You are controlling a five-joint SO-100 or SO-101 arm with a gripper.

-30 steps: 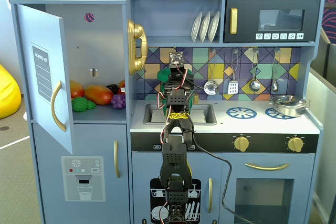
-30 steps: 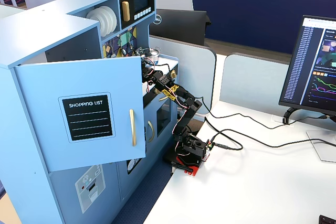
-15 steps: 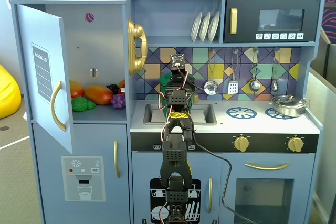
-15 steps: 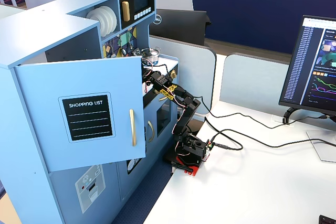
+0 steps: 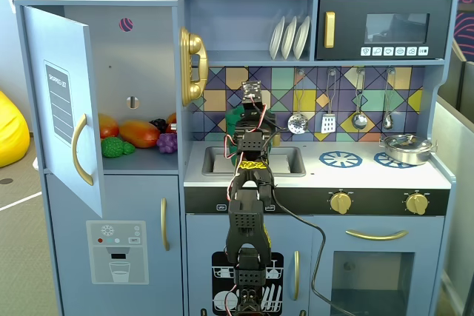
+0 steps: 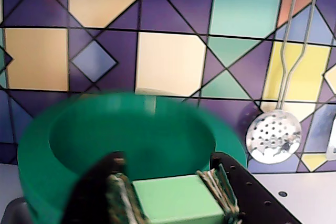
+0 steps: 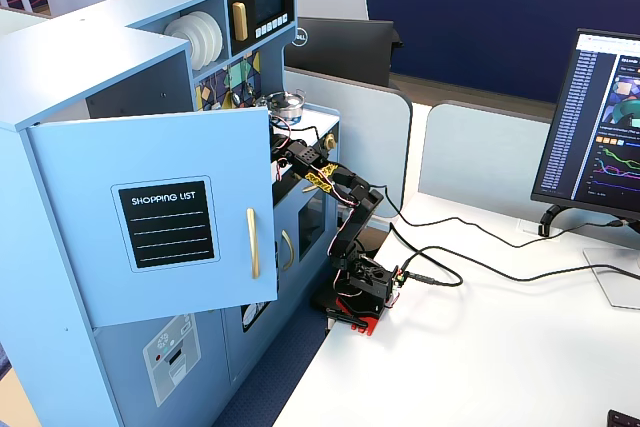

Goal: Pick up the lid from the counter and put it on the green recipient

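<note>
Green recipient (image 6: 131, 145) rim blurred, bottom cropped; arm hides it in fixed view.

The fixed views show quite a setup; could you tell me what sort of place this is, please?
Probably an office or lab: a toy play kitchen stands against a white desk with a monitor, and the arm is mounted on that desk.

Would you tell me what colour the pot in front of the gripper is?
The pot is dark green, clearest in the wrist view.

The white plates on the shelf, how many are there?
3. The white plates stand on edge side by side on the top shelf, left of the microwave: left plate, middle plate, right plate. More could hide behind them.
</note>
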